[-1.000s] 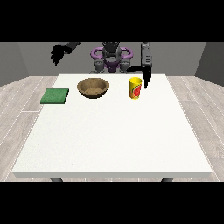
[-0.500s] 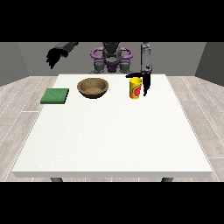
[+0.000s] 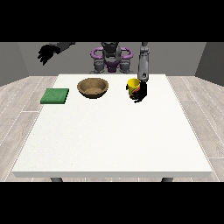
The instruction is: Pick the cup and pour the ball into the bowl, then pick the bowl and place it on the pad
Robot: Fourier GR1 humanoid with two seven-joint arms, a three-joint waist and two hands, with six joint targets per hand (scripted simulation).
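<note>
Nearest to us the white tabletop (image 3: pixel 113 144) carries nothing we need to deal with; everything that matters sits in a row toward its far edge. Moving back, we come first to the robot hand at the view's right (image 3: pixel 140 94), which hangs down at the near right side of the yellow cup (image 3: pixel 133 87), touching it or just beside it; we cannot tell whether its fingers have wrapped the wall or only lie against it. The cup stands upright, right of centre near the far edge, and we cannot see the ball inside it. We judge the cup to be light and stiff with a smooth, possibly slippery wall, so we would take it around the middle of its side, keeping it level until it is over the bowl. The brown bowl (image 3: pixel 92 87) sits left of the cup, apart from it, near the middle of the far edge; it looks rigid and wide, and its rim seems the sensible place to pinch later. Further left, near the far left corner, lies the flat green pad (image 3: pixel 55 96). Farthest of all, the robot hand at the view's left (image 3: pixel 46 53) is raised off the tabletop, grasping nothing, fingers drooping and relaxed.
</note>
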